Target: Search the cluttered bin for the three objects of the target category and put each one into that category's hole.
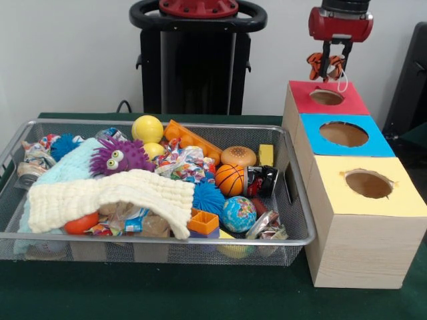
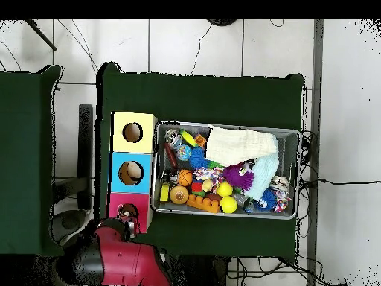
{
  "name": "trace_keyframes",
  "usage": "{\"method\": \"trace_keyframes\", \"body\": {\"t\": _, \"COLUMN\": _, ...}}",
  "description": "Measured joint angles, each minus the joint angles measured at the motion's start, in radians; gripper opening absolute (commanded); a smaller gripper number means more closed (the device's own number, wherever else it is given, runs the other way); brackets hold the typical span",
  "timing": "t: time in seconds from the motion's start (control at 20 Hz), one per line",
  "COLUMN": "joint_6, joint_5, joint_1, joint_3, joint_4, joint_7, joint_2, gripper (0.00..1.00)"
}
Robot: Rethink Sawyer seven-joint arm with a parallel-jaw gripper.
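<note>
My gripper hangs just above the round hole of the red-topped wooden box and is shut on the orange black-striped plush tiger, which dangles between the fingers. In the overhead view the gripper sits over the red box at the arm's end. The wire mesh bin stands left of the boxes, full of clutter; it also shows in the overhead view. I cannot make out a yellow duck or a tan bear among the clutter.
A blue-topped box and a yellow-topped box stand in front of the red one. In the bin lie a cream cloth, a purple spiky ball with eyes, yellow balls, a small basketball and a globe ball.
</note>
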Motion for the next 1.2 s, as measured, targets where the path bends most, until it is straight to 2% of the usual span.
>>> {"method": "trace_keyframes", "body": {"t": 0.4, "joint_6": -0.031, "joint_5": 0.014, "joint_1": -0.049, "joint_3": 0.047, "joint_4": 0.007, "joint_7": 0.000, "joint_2": 0.000, "gripper": 0.00}}
{"method": "trace_keyframes", "body": {"t": 0.95, "joint_6": -0.219, "joint_5": 0.014, "joint_1": -0.184, "joint_3": 0.190, "joint_4": 0.012, "joint_7": 0.000, "joint_2": 0.024, "gripper": 0.00}}
{"method": "trace_keyframes", "body": {"t": 1.2, "joint_6": -0.245, "joint_5": 0.015, "joint_1": -0.206, "joint_3": 0.215, "joint_4": 0.012, "joint_7": 0.000, "joint_2": 0.054, "gripper": 0.00}}
